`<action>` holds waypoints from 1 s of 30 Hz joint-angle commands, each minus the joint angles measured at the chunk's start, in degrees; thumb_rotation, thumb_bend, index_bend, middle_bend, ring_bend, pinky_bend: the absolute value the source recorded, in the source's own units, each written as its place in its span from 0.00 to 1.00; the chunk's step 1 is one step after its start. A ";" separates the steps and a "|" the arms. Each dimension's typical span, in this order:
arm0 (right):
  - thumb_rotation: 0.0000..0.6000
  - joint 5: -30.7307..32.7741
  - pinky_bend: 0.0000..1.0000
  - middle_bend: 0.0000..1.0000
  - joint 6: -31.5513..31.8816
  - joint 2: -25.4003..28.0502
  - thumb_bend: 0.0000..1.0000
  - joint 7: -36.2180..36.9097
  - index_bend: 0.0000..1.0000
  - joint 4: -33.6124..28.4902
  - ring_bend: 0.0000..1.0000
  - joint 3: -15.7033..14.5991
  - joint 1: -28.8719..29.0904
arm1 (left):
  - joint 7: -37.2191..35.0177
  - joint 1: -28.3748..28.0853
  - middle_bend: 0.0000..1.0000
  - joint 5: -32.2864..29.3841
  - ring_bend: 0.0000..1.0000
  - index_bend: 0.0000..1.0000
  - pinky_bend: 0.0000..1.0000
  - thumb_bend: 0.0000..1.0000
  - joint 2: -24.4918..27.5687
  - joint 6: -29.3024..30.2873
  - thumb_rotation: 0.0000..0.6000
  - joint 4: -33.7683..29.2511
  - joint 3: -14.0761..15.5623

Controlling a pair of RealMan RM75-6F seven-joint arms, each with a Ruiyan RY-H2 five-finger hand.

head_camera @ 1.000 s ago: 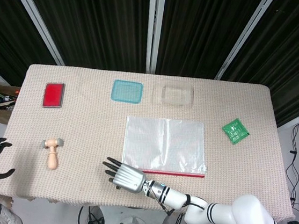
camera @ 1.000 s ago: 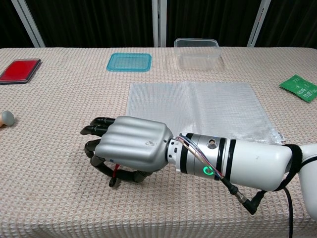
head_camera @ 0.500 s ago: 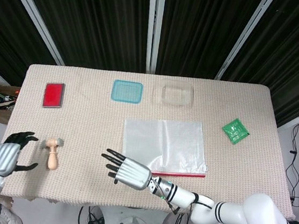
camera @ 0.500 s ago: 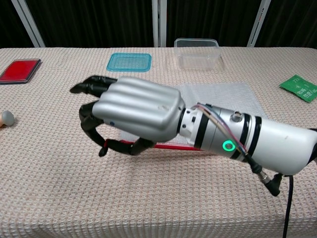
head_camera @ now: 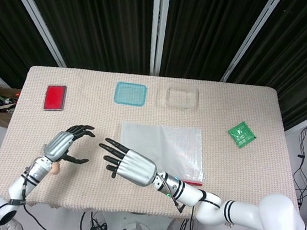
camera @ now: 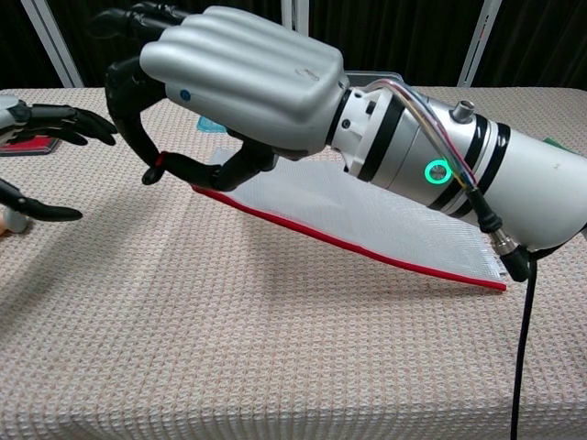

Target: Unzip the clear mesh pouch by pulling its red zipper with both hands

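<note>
One clear mesh pouch lies near the middle of the table, and its near left corner is lifted off the cloth. The right hand has that corner: in the chest view the thumb and a finger pinch the end of the red zipper, which slopes down to the right until its far end touches the table. The other fingers of that hand stretch out toward the left.

The left hand hovers just left of the right one, fingers apart and curved, with nothing in it. The two hands are near each other but not touching.

Counting the rest: one red flat tray at the far left, one blue tray and one clear plastic tub side by side along the far edge, and one green packet well off to the right. I can see nothing inside either tray or the tub. One small wooden piece peeks out from under the left wrist, mostly hidden.
</note>
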 commanded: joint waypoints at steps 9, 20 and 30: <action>1.00 0.61 0.00 0.33 0.97 0.11 0.53 0.38 0.92 0.39 0.01 -0.08 -0.14 | -7.26 -4.22 0.14 4.85 0.13 0.32 0.15 0.11 -3.64 3.74 1.00 2.32 3.23; 1.00 0.79 0.00 0.33 2.01 -0.24 0.53 1.57 0.92 0.53 0.01 -0.15 -0.02 | -12.15 -7.84 0.14 6.11 0.13 0.36 0.15 0.16 -6.46 5.01 1.00 3.03 4.62; 1.00 -0.43 0.00 0.33 4.68 -0.17 0.55 2.26 0.93 0.47 0.01 -0.34 -0.29 | -18.11 -9.03 0.14 4.12 0.13 0.38 0.15 0.20 -8.63 6.01 1.00 4.38 4.87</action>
